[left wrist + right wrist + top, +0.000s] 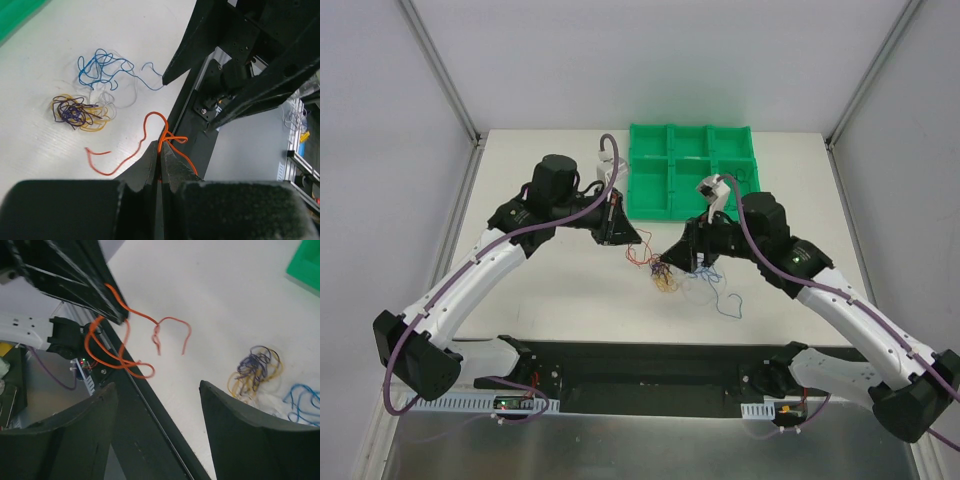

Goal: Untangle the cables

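Closest in, my left hand [160, 148] pinches the orange wire [150, 120], which trails apart from the rest. Purple-and-yellow knot [255, 370] and blue wire [302, 402] lie on the desk [225, 290] below my spread right hand [157, 395], the nearer 1, I judge.

No word, label, brand, number or sign can be read in any of the three views. The small circuit board with lit dots [510, 403] low on the left of the top view, and a second such board [785, 408] low on the right, may carry print, but it is too small to tell.
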Available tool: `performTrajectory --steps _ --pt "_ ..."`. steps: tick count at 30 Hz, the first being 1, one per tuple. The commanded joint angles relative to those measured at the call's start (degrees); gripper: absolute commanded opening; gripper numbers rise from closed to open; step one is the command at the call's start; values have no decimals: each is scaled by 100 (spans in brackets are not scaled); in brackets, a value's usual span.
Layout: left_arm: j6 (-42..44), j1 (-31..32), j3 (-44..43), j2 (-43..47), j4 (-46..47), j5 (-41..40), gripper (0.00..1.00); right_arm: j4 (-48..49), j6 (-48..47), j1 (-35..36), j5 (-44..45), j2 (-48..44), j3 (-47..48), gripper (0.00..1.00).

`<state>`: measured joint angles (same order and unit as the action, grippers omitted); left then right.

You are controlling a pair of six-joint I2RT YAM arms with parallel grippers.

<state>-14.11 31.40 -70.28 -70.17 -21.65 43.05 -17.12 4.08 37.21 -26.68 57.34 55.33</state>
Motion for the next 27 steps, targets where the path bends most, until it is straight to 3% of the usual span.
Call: performTrajectory --steps 1,5,7,12,17,23,24,27 --pt "295 -72 199 4 468 670 0 938 -39 409 -320 286 399 69" --pt "295 -81 313 21 574 731 0 1141 -3 682 -321 611 531 65" --pt "312 -99 339 21 600 792 0 1141 23 770 -190 769 584 57" --pt "356 -186 497 109 679 732 0 1045 23 796 214 919 646 2" --pt "172 -467 770 241 750 -109 11 808 -91 796 610 630 462 0" --pt "-109 -1021 1025 188 548 -1254 53 106 -118 639 2015 418 802 1" --pt "-92 -1082 1043 197 530 -1298 62 0 -57 473 2078 496 969 0" --pt "-22 -1118 1104 258 521 -1351 76 -62 146 -352 1728 979 1417 0"
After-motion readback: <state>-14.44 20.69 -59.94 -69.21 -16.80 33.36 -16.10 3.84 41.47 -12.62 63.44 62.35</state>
